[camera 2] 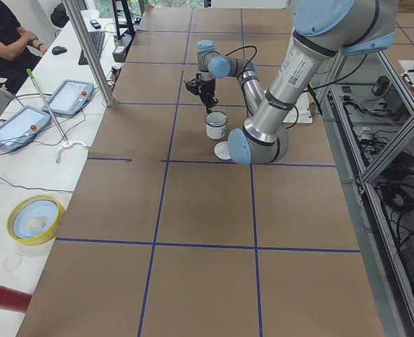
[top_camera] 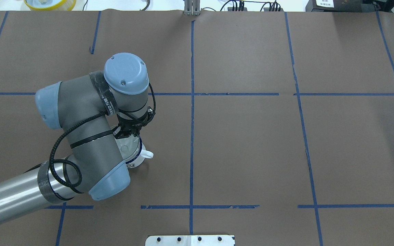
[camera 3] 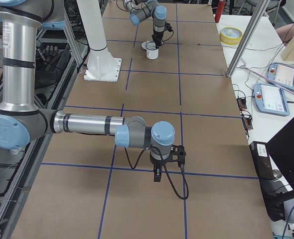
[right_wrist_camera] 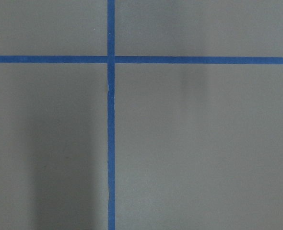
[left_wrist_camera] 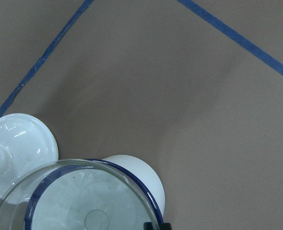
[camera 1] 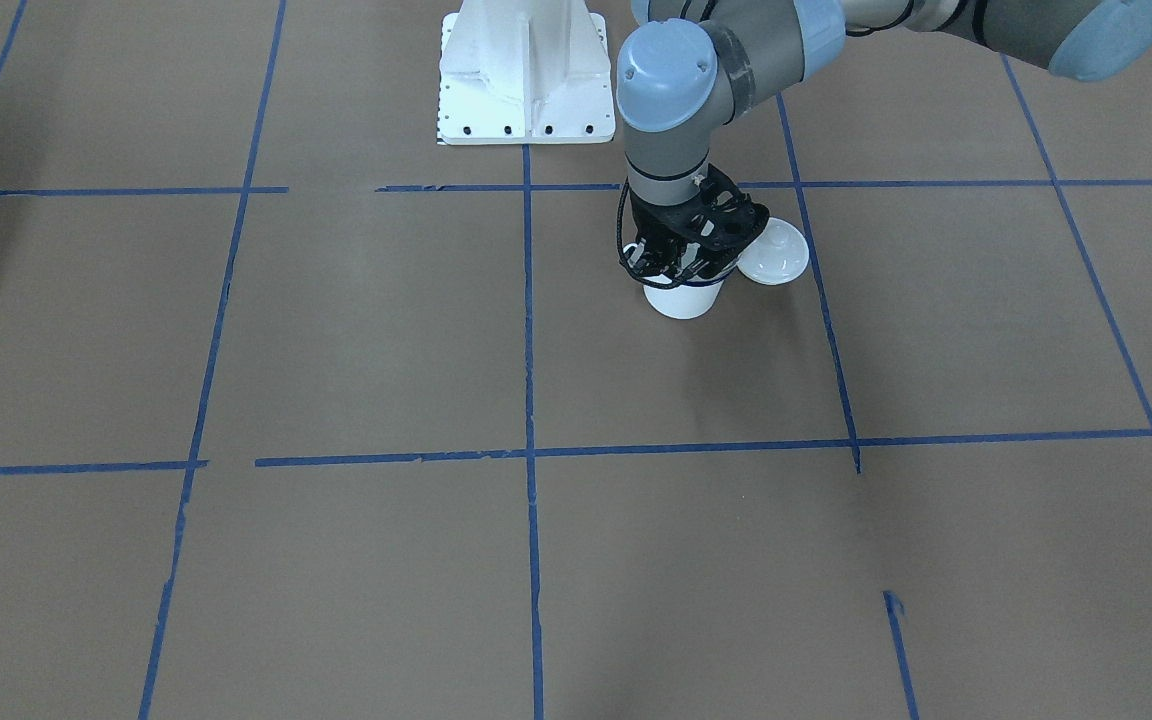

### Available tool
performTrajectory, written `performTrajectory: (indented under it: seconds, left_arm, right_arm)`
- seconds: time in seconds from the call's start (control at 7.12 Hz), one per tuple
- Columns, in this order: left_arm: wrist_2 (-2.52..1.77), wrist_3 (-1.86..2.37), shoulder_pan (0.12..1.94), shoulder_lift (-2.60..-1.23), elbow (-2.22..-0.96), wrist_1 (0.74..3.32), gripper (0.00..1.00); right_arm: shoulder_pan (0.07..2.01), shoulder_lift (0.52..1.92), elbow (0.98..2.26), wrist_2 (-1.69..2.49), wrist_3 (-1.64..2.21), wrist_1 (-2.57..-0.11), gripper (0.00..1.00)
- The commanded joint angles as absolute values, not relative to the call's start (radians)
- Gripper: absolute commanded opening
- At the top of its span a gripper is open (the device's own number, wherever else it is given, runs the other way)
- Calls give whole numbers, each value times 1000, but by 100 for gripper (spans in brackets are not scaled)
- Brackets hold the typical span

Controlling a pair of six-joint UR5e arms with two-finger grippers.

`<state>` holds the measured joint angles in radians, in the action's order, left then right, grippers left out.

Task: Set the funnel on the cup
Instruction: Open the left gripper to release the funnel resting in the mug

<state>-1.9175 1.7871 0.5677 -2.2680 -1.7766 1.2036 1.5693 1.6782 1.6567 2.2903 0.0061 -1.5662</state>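
The cup (camera 1: 681, 300) is a white mug with a dark blue rim, standing on the brown table beside a round white lid. The clear funnel (left_wrist_camera: 93, 206) sits with its wide cone over the cup's mouth (left_wrist_camera: 132, 172), its rim ringing the blue rim. My left gripper (camera 1: 671, 268) hangs straight down over the cup and is shut on the funnel's edge. In the overhead view the arm hides most of the cup (top_camera: 135, 160); only its handle side shows. My right gripper (camera 3: 157, 175) hovers far away over bare table; it is open.
The round white lid with a knob (camera 1: 776, 255) lies right next to the cup, also in the left wrist view (left_wrist_camera: 17, 148). The white robot base (camera 1: 526, 70) stands behind. Blue tape lines cross the table. Operators' pendants lie on a side bench (camera 2: 70, 98).
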Motion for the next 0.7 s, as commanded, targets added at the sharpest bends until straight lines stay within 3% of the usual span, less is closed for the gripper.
performTrajectory:
  seconds: [0.0,0.14,0.28,0.42,0.56]
  left_arm:
    - [-1917,1787,569,-2267,-1776,1204,13]
    - [-1916,1784,568,-2267,-1776,1204,49]
    - [-1916,1772,568,-2267,-1778,1204,67]
    - [-1916,1769,569,-2269,-1778,1204,71]
    - [-1914,1767,568,-2269,-1778,1204,83]
  right_arm:
    - [1569,1678,1657,2290,6,-1566,100]
    - [1569,1678,1657,2290,6,-1566,100]
    - [1569,1678,1657,2290,6,-1566,100]
    - [1569,1678,1657,2290,6,-1566,100]
    - [1569,1678,1657,2290,6,-1566,100]
